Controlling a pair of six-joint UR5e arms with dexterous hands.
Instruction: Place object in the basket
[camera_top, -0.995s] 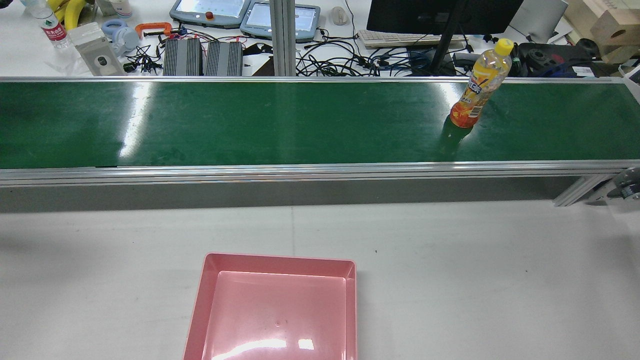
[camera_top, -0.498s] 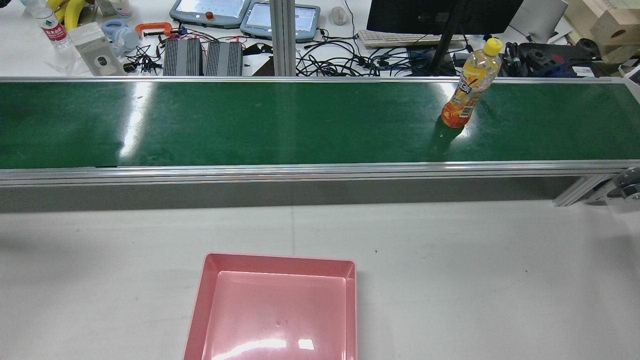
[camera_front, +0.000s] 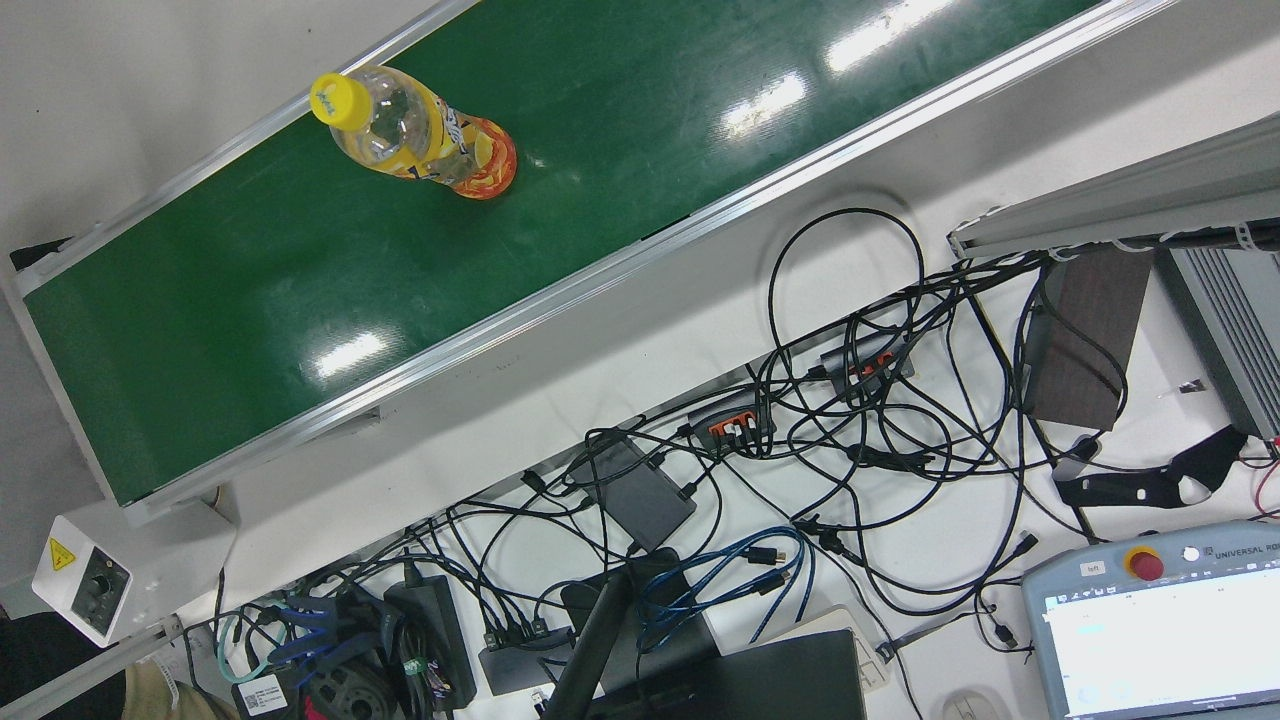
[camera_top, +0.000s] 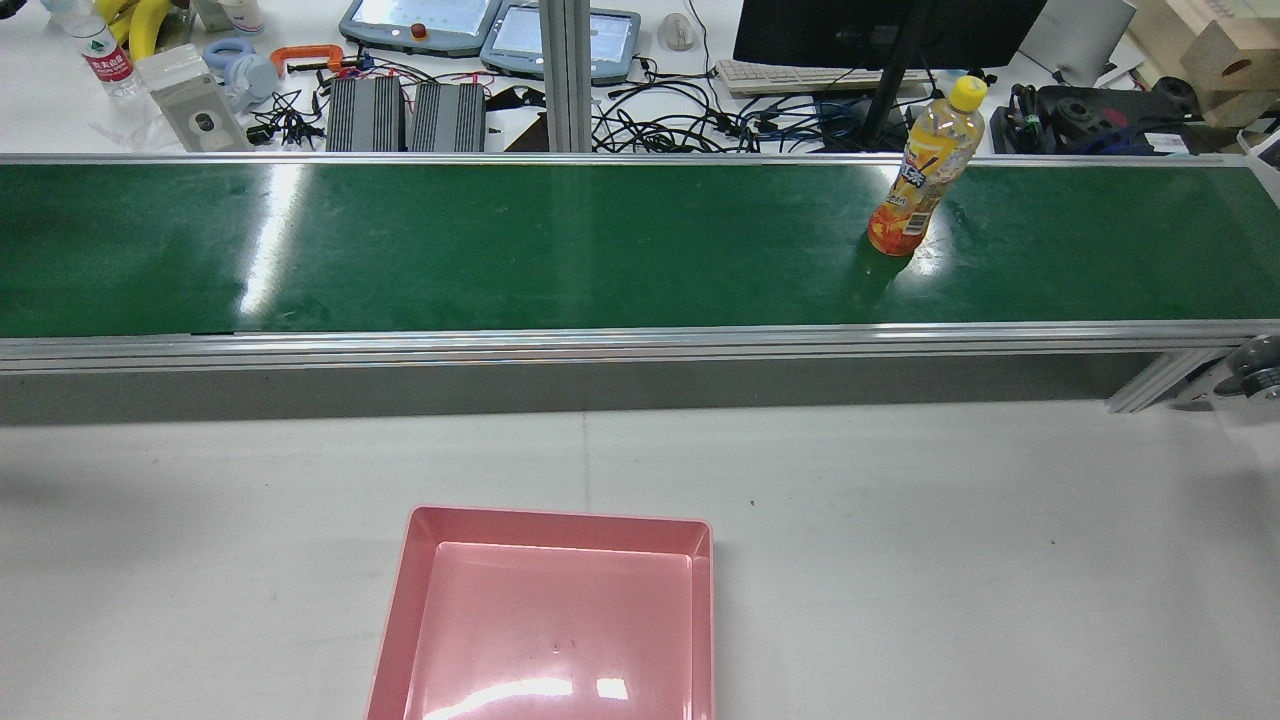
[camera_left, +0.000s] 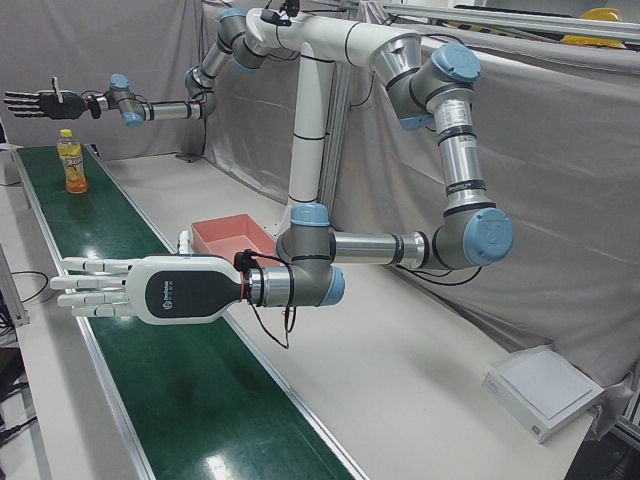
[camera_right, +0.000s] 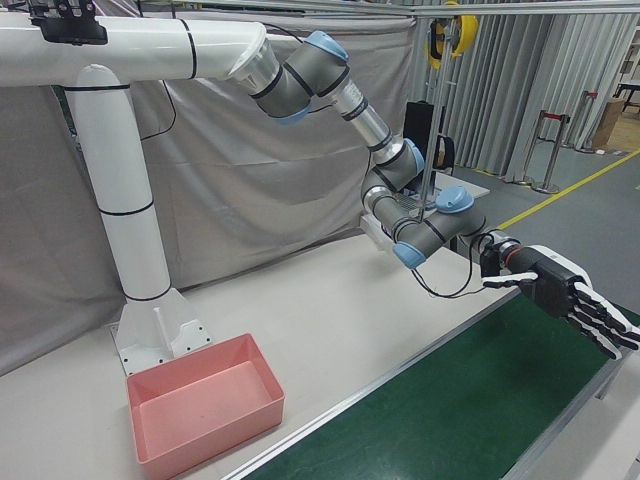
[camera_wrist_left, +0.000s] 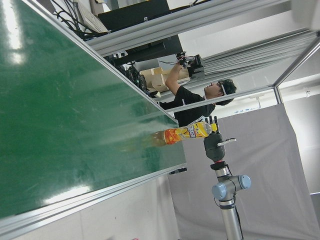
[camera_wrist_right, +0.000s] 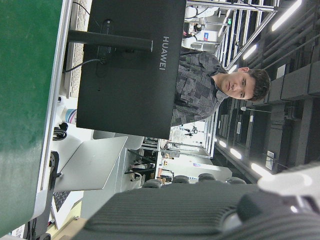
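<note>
An orange drink bottle (camera_top: 915, 180) with a yellow cap stands upright on the green conveyor belt (camera_top: 500, 250), toward its right end in the rear view. It also shows in the front view (camera_front: 430, 135), the left-front view (camera_left: 71, 162) and the left hand view (camera_wrist_left: 187, 133). The pink basket (camera_top: 560, 515) sits empty on the white table in front of the belt. My white left hand (camera_left: 140, 290) is open and hovers over the belt, far from the bottle. My black right hand (camera_left: 40, 101) is open in the air near the belt's end, well beyond the bottle, not touching it.
Behind the belt, a bench carries cables, a monitor (camera_top: 880, 30), teach pendants (camera_top: 420, 25) and power bricks. The belt has raised aluminium rails (camera_top: 600, 345) along both sides. A person (camera_wrist_right: 220, 85) stands beyond the monitor.
The bottle has travelled a little to the left along the belt in the rear view, staying upright. The basket has not moved.
</note>
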